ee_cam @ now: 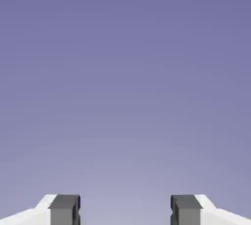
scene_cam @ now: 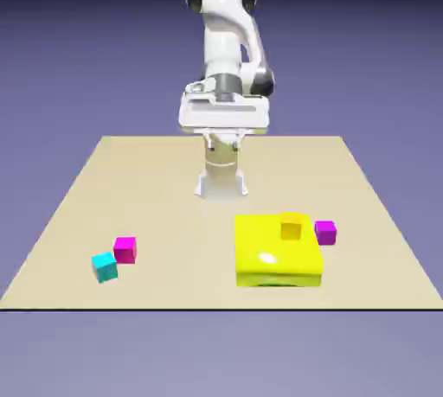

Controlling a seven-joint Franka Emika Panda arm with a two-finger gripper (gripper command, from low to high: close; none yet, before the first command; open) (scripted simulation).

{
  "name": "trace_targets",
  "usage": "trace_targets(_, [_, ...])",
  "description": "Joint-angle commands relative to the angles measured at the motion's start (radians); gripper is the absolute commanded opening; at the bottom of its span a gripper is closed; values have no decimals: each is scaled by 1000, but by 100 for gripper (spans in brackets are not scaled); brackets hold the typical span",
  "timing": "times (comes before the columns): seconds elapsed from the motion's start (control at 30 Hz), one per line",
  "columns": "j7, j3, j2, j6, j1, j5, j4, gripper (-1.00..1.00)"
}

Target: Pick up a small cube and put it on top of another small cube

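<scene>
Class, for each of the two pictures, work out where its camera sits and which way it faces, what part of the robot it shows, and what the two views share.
Exterior view: stands off the robot, above, looking down across the table at the arm, purplish cube, amber cube on the yellow block.
Hand view: sits on the hand, looking along the gripper at plain backdrop; only two grey fingertips show, apart, nothing between.
Shared: only the blue-violet backdrop; no cube appears in both.
</scene>
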Motion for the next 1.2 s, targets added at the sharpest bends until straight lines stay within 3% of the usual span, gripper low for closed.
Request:
trace_targets(0.0, [0,19,36,-42,14,-20,23,0])
trace_targets(1.03, [-10,598,1160,-1339,443,-650,749,0])
trace_targets(1.1, [-10,608,1179,-1362,450,-661,762,0])
trace_targets(1.17, [25,568,1221,-1275,432,-720,702,0])
